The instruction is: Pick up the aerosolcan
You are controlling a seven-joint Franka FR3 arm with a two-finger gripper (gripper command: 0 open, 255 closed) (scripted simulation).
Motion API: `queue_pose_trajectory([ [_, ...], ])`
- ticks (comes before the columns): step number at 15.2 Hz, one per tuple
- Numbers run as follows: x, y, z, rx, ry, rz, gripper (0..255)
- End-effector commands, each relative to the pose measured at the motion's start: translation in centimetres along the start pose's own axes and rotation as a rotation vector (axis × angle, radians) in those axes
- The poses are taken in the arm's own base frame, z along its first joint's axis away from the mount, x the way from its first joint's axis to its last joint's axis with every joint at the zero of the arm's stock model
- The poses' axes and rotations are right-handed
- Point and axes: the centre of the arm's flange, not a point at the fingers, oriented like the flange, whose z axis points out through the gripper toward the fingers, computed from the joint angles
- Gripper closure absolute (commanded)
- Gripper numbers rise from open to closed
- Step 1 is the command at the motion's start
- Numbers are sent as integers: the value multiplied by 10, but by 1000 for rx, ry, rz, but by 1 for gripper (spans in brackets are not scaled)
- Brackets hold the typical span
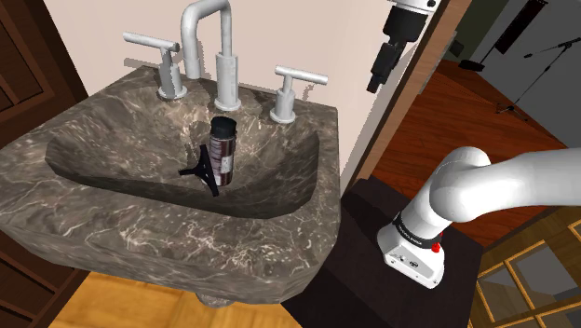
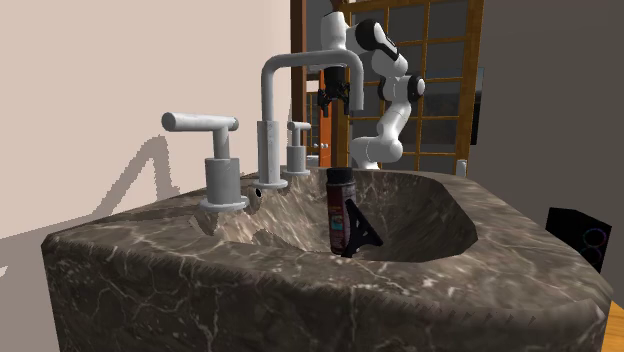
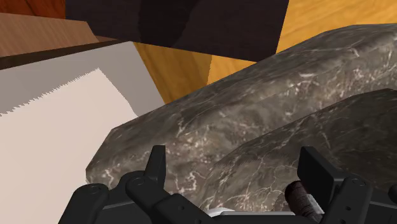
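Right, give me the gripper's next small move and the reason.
Probably bring the open gripper down and across toward the aerosol can. The can stands upright in the sink basin in front of the faucet, while the gripper hangs high off the sink's side, well apart from it, clasping nothing.

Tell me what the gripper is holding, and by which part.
Nothing. The gripper is open and high up, well apart from the spray can, which stands in the sink.
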Motion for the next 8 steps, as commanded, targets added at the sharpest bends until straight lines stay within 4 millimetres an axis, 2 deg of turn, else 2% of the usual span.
queue_pose_trajectory([
  [1, 0, 0, 0, 0, 0, 0, 0],
  [8, 66, -58, 32, -7, -4, -7, 0],
])
